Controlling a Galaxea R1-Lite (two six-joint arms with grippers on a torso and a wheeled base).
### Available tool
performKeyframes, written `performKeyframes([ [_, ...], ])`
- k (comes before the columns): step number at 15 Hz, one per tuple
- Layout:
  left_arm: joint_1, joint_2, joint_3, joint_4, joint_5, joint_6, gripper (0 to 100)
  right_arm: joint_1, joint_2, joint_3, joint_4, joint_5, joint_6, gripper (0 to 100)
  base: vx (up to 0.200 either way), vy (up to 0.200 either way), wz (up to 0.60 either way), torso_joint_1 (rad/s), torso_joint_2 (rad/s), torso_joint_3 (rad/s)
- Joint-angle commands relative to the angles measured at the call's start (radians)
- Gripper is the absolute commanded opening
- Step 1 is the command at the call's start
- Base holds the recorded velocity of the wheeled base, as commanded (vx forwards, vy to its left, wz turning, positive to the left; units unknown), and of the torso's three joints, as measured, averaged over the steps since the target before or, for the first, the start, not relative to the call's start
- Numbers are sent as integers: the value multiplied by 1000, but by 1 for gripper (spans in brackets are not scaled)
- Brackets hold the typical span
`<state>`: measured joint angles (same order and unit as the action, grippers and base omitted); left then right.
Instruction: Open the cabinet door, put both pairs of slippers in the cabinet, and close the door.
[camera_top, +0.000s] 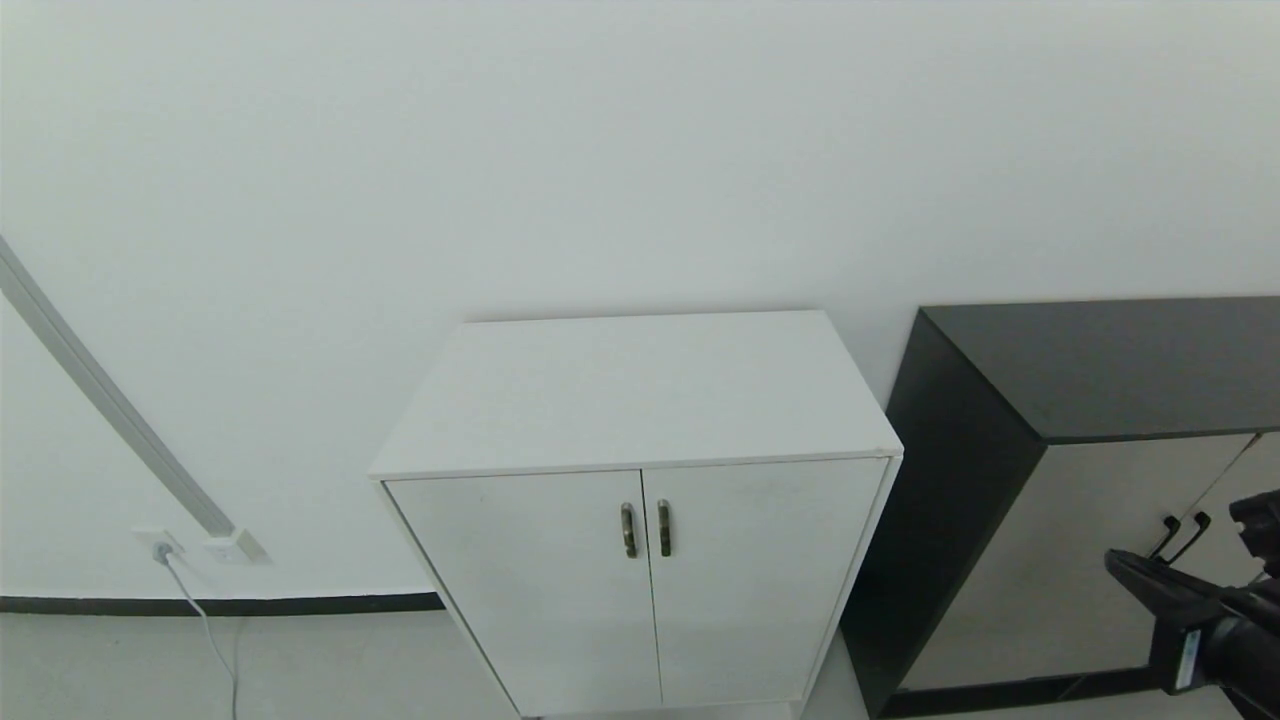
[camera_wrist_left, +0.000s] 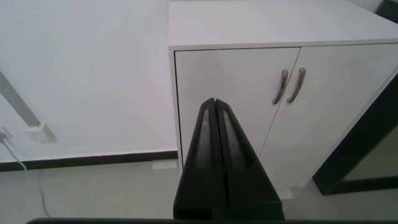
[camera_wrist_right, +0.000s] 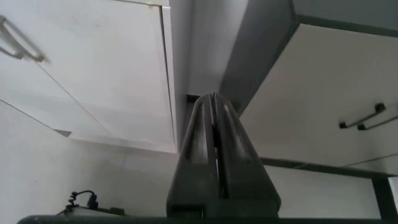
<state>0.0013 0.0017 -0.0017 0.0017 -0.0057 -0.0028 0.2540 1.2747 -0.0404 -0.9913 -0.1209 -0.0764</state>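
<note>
A white cabinet (camera_top: 640, 400) stands against the wall with both doors closed. Two bronze handles (camera_top: 645, 528) sit side by side at the middle seam. In the left wrist view my left gripper (camera_wrist_left: 214, 102) is shut, fingers pressed together with nothing between them, held in front of the left door (camera_wrist_left: 230, 99), left of the handles (camera_wrist_left: 289, 86). In the head view my right gripper (camera_top: 1115, 562) sits low at the right edge, in front of the black cabinet. In the right wrist view my right gripper (camera_wrist_right: 213, 98) is shut and empty, facing the gap between the two cabinets.
A black cabinet (camera_top: 1080, 370) with pale doors and dark handles (camera_top: 1180, 535) stands just right of the white one. A wall socket (camera_top: 160, 545) with a plugged-in cable and a slanted cable duct (camera_top: 100, 390) are on the wall at left. A black baseboard (camera_top: 220, 604) runs along the floor.
</note>
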Motion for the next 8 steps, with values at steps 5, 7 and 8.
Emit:
performKeyframes([
  [5, 0, 0, 0, 0, -2, 0, 0, -2, -459, 33, 454, 27, 0, 0, 0, 0, 0, 0, 0, 0],
  [7, 0, 0, 0, 0, -3, 0, 0, 8, -618, 37, 681, 63, 0, 0, 0, 0, 0, 0, 0, 0],
  [8, 0, 0, 0, 0, -3, 0, 0, 10, -692, 34, 803, 110, 0, 0, 0, 0, 0, 0, 0, 0],
])
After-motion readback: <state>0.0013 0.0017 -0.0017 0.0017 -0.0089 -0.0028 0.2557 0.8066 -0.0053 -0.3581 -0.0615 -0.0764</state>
